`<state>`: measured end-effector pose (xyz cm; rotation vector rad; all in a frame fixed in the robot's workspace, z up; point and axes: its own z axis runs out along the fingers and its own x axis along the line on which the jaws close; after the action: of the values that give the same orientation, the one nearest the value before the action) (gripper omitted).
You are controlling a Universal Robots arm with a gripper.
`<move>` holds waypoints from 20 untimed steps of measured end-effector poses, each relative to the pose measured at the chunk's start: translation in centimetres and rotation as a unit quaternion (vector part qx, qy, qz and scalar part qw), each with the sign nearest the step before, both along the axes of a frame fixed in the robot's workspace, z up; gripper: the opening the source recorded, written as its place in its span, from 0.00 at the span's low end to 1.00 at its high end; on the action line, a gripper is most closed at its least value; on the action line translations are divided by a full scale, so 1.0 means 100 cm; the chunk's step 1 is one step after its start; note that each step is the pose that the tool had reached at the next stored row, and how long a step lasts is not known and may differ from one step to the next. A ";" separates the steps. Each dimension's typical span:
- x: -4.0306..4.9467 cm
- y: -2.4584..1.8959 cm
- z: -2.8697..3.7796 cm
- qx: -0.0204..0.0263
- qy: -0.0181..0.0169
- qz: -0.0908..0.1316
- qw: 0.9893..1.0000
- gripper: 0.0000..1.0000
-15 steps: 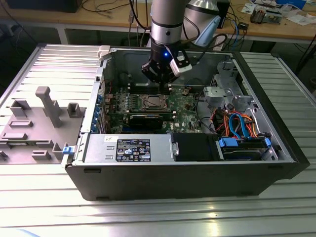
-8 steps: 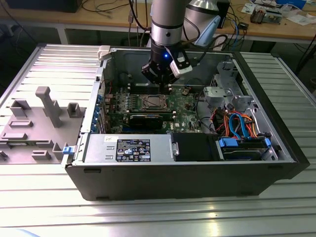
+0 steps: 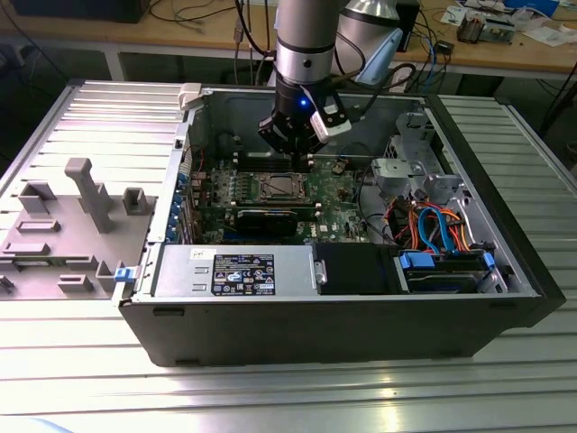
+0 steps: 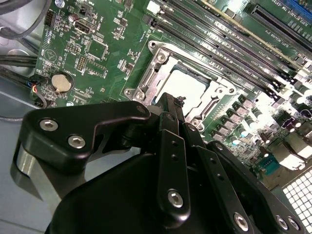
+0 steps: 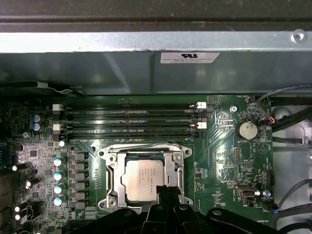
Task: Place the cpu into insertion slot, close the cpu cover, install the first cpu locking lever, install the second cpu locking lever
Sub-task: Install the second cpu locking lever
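My fingers (image 5: 165, 192) clenched empty over insertion slot (image 5: 144, 181) rim, cpu (image 5: 144, 179) seated under closed cpu cover (image 5: 113, 178), memory slots (image 5: 129, 118) at twelve o'clock of socket

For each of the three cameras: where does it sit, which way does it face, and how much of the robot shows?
Exterior view: off the arm, above the open computer case, looking down into it; the arm and gripper hang over the insertion slot.
First wrist view: on the arm, looking down at the cpu seated under the cpu cover; gripper parts show.
Second wrist view: on the arm, looking obliquely past the gripper.
Both wrist views share the slot and a round coin battery.
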<state>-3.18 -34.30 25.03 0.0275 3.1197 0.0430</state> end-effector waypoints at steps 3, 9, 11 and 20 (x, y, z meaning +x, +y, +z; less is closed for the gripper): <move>0.0000 -0.0008 0.0000 0.000 0.000 0.000 1.000 0.11; 0.0000 -0.0013 0.0000 0.000 0.000 0.000 1.000 0.11; 0.0000 -0.0013 0.0000 0.000 0.000 0.000 1.000 0.11; 0.0000 -0.0026 0.0024 -0.001 0.000 0.000 1.000 0.11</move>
<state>-3.18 -34.56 25.26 0.0275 3.1197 0.0406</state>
